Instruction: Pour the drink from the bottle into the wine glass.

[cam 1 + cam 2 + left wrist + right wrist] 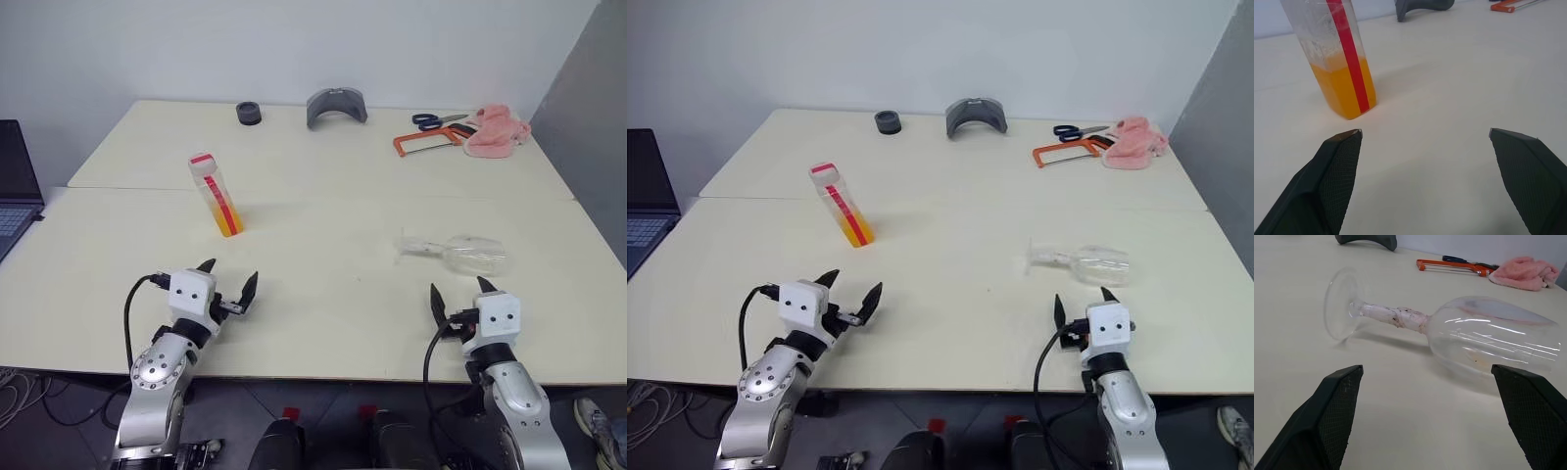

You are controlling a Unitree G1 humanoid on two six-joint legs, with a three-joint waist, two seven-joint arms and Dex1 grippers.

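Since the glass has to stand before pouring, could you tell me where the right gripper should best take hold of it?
Grip the stem, probably. The glass lies on its side ahead of the open right gripper, foot toward the robot's left and bowl toward its right. The stem is narrow and lifted off the table, so fingers fit around it from the near side; the bowl is wide and smooth.

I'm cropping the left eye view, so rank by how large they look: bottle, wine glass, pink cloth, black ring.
1. Wine glass, lying on its side.
2. Bottle.
3. Pink cloth, farther back, so its rank against the bottle is unsure.
4. Black ring.
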